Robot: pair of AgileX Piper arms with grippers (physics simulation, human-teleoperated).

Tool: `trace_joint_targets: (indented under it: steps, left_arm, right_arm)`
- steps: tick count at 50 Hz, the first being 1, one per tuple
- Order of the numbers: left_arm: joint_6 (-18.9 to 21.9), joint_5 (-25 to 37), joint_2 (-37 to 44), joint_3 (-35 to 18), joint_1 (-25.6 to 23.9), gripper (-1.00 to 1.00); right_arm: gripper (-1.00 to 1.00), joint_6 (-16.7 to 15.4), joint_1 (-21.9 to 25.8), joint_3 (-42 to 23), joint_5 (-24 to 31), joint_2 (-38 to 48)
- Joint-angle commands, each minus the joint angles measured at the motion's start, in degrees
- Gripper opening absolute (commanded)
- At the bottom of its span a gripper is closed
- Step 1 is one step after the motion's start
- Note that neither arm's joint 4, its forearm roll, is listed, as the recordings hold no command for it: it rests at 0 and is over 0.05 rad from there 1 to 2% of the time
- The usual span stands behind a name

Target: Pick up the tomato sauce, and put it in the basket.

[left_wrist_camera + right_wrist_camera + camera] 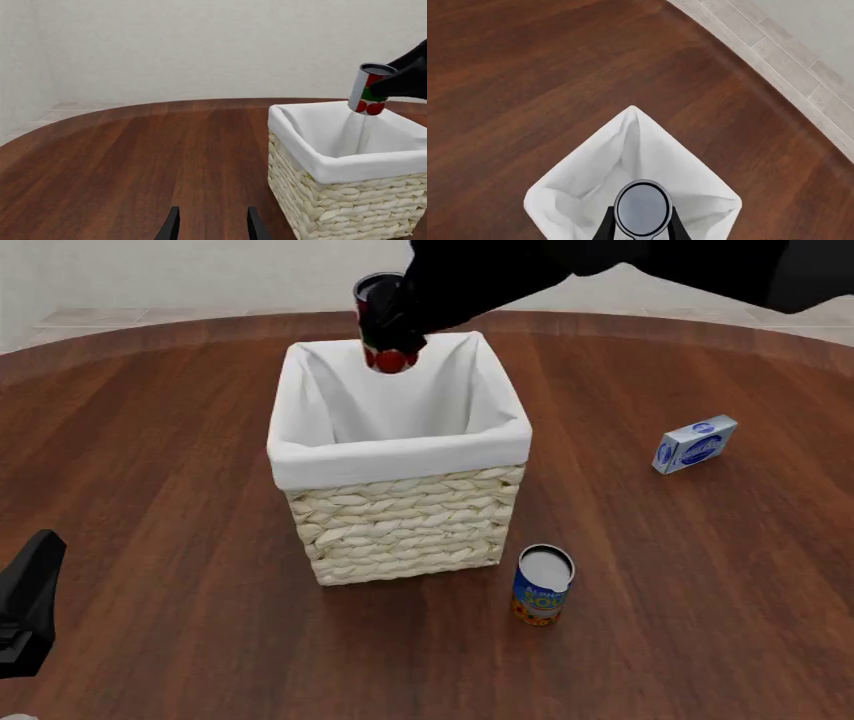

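Front view: tomato sauce (382,325) pinched in the right gripper (395,332), hung above the far rim of the basket (400,455), clear of the white lining. Held high, most likely so the can clears the folded cloth before any lowering. Seen along the right wrist view, silver-grey top of the can (642,208) set between the two fingers, basket mouth (554,200) spread beneath, so the can sits over the opening, close to one wall rather than at the middle. From the left wrist view, can (369,88) tilted a little, red label and green band showing, again above the basket's far side (347,165). Left gripper (209,223) parked low over the bare table (147,440), fingers spread and holding nothing, kept well apart from the basket, probably to leave the drop unobstructed. Larger blue-and-orange can (542,586) standing just beside the basket's near right corner, small blue-and-white box (695,444) well off to the right; neither in the way. Judged near the end: release into the basket not yet done.
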Motion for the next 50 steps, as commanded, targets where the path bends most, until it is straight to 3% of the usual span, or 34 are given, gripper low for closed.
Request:
trace_joint_targets:
  steps: [1, 26, 50]
  left_arm:
    - [0.0, 0.0, 0.0, 0.0, 0.0, 1.00]
    - [0.0, 0.0, 0.0, 0.0, 0.0, 1.00]
    - [0.0, 0.0, 0.0, 0.0, 0.0, 1.00]
  right_arm:
    - [-1.00, 0.1, 0.1, -2.3, 2.5, 2.6]
    - [-1.00, -2.7, -1.5, -4.4, 4.5, 8.5]
    - [-1.00, -2.3, -0.6, -3.6, 3.6, 10.9]
